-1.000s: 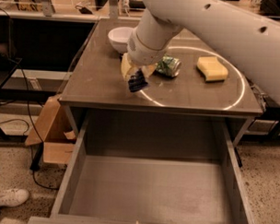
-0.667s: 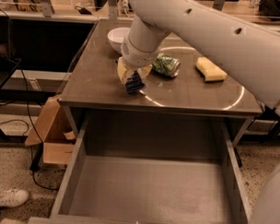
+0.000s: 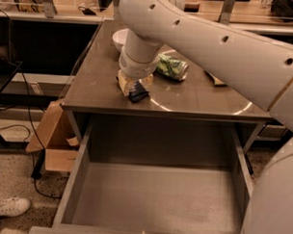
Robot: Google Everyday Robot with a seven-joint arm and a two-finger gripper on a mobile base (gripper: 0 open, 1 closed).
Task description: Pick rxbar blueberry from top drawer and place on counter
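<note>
My gripper (image 3: 135,91) is low over the counter (image 3: 99,83), near its front left part, and is shut on the rxbar blueberry (image 3: 138,94). The dark navy bar sticks out below the yellowish fingers and is at or just above the counter surface. The white ring (image 3: 233,111) marked on the counter curves to the right of the gripper. The top drawer (image 3: 158,196) stands pulled out below the counter edge, and its grey floor is bare. My white arm crosses the upper right of the view and hides the back of the counter.
A dented green can (image 3: 171,67) lies on the counter just right of the gripper. A white bowl (image 3: 119,39) sits behind it. A yellow sponge (image 3: 215,81) shows partly under my arm. A cardboard box (image 3: 54,140) and cables are on the floor at left.
The gripper with the bar has moved down and a little left toward the counter surface. The arm now fills more of the upper right and covers most of the sponge.
</note>
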